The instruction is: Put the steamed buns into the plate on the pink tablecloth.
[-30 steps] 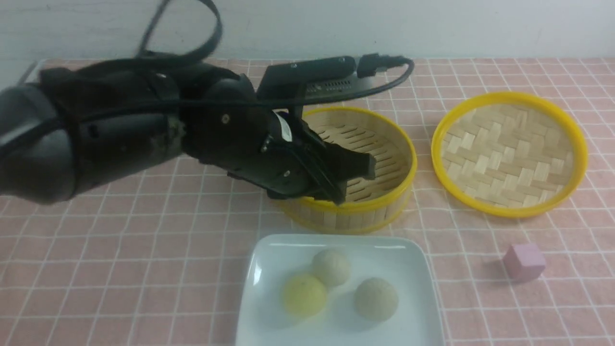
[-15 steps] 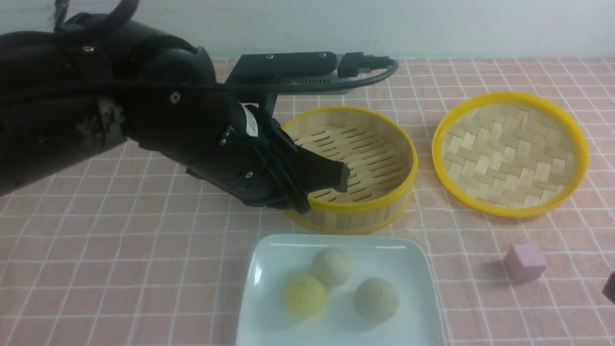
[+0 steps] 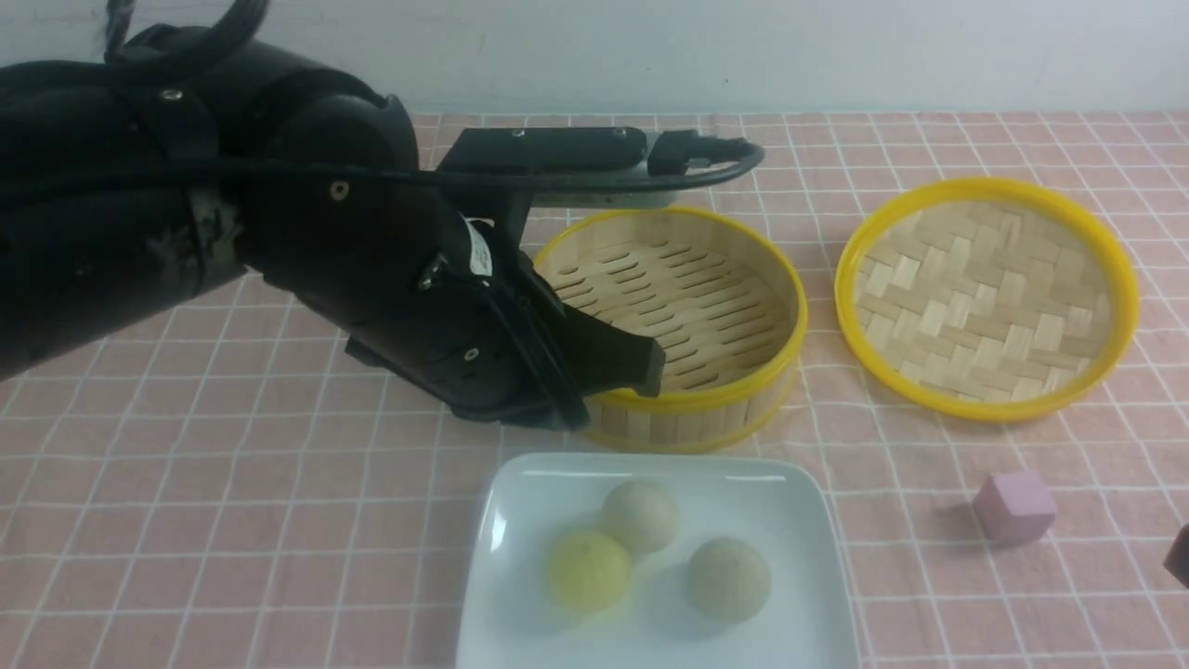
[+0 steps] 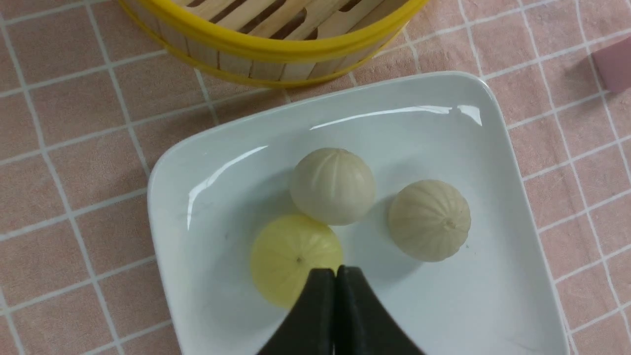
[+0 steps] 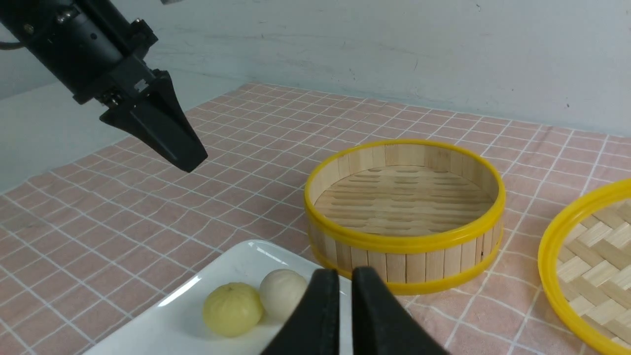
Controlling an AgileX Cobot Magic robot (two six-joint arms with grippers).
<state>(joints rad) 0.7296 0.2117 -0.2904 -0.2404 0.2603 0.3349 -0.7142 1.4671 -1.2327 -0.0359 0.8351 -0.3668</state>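
Note:
Three steamed buns lie in the white plate [image 3: 799, 557] on the pink tablecloth [image 3: 279, 483]: a yellow bun [image 3: 588, 569] and two beige buns [image 3: 639, 516] [image 3: 727, 578]. My left gripper [image 3: 650, 367] is shut and empty. It hovers over the near left rim of the bamboo basket [image 3: 706, 279], above and behind the plate. The left wrist view looks down on the plate [image 4: 167, 197], the yellow bun [image 4: 291, 251] and both beige buns [image 4: 333, 186] [image 4: 428, 219] past the shut gripper [image 4: 335, 270]. My right gripper [image 5: 345, 272] is shut and empty, high above the table, well to the right of the plate.
The bamboo basket is empty. The yellow-rimmed woven lid [image 3: 985, 297] lies to its right. A small pink cube [image 3: 1012, 506] sits right of the plate. The right gripper's tip just shows at the front view's right edge [image 3: 1180, 556].
My left arm has drawn back to the left and risen from over the basket, gripper shut and empty. The buns have not moved. The right gripper's tip has entered at the right edge.

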